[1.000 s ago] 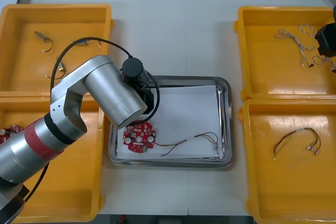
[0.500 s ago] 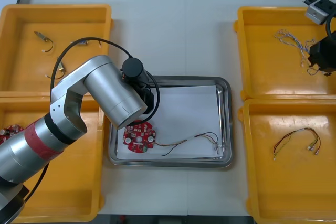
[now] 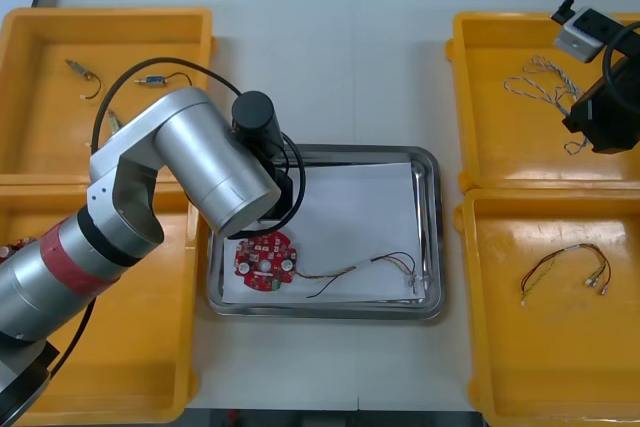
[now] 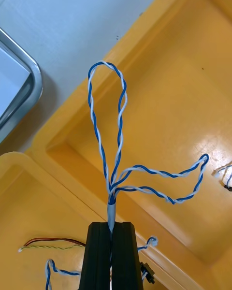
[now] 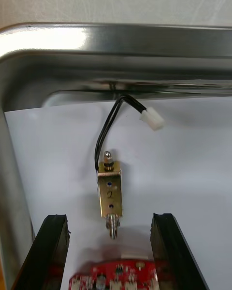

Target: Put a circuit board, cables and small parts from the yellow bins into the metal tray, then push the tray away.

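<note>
Overhead, looking steeply down on a light table (image 3: 340, 47), with a metal tray (image 3: 428, 162), white inside, sitting at its middle. Hovering low over the tray's left part with the left gripper (image 5: 108, 217), fingers spread wide and gripping nothing. Lying on the white lining between those fingers, touching neither: a small metal part (image 5: 109, 191) trailing a short black cable (image 5: 104, 130) with a white plug, close to the tray's rim. Sitting just beside that part, on the wrist side: a round red circuit board (image 3: 264, 259), with a thin loose cable (image 3: 370, 267) stretching from beside it toward the tray's right wall. Holding up a twisted blue and white cable (image 4: 107, 125) with the right gripper (image 4: 112, 224), fingers pinching shut on its stem, loops fanning out beyond the tips, above the far right yellow bin (image 3: 500, 147). Resting in the near right yellow bin (image 3: 500, 347): a red and yellow cable (image 3: 565, 269).
</note>
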You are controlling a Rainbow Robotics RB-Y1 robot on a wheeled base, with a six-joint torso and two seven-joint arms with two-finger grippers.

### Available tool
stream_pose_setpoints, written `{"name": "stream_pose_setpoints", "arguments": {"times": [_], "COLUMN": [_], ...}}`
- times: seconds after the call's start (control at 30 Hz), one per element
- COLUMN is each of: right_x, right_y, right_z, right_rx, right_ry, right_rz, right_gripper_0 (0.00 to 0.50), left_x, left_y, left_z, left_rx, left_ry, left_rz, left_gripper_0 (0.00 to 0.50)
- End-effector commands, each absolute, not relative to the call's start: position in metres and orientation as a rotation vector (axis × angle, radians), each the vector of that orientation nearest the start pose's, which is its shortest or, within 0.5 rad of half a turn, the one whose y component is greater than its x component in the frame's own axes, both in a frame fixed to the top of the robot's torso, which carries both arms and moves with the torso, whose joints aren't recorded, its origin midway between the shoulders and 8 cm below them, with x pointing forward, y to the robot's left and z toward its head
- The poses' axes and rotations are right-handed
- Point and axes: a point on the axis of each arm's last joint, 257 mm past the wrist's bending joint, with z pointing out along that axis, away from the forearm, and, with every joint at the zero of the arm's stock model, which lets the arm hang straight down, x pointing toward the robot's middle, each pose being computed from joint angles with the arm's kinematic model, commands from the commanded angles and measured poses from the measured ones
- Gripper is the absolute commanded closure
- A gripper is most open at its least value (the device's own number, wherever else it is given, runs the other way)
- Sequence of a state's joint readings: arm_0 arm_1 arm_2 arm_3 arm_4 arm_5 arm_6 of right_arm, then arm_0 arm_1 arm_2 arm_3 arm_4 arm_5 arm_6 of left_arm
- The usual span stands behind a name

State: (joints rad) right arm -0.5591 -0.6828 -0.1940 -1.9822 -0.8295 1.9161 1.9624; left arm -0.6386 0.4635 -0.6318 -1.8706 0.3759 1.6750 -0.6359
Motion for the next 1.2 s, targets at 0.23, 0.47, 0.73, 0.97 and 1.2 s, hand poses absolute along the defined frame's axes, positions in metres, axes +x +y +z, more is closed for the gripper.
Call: {"name": "stream_pose_setpoints", "arguments": {"times": [0.23, 0.47, 0.73, 0.97, 1.2], "right_x": [0.447, 0.432, 0.410, 0.401, 0.400], "right_y": [-0.246, -0.209, -0.176, -0.138, -0.104], "right_z": [-0.102, -0.117, -0.143, -0.158, -0.173], "right_rx": [-1.137, -1.282, -1.492, -1.637, -1.748], "right_ry": [2.268, 2.219, 2.166, 2.052, 1.948], "right_rz": [-0.163, -0.172, -0.176, -0.142, -0.175], "right_gripper_0": [0.500, 0.500, 0.500, 0.500, 0.500], "left_x": [0.473, 0.481, 0.492, 0.508, 0.529], "left_y": [0.098, 0.131, 0.180, 0.227, 0.269], "left_z": [-0.152, -0.119, -0.103, -0.094, -0.075], "left_rx": [-0.148, -0.225, -0.324, -0.358, -0.418], "left_ry": [2.557, 2.555, 2.566, 2.551, 2.494], "left_rz": [-0.130, -0.130, -0.134, -0.065, -0.052], "left_gripper_0": [0.000, 0.000, 0.000, 0.000, 0.000]}}
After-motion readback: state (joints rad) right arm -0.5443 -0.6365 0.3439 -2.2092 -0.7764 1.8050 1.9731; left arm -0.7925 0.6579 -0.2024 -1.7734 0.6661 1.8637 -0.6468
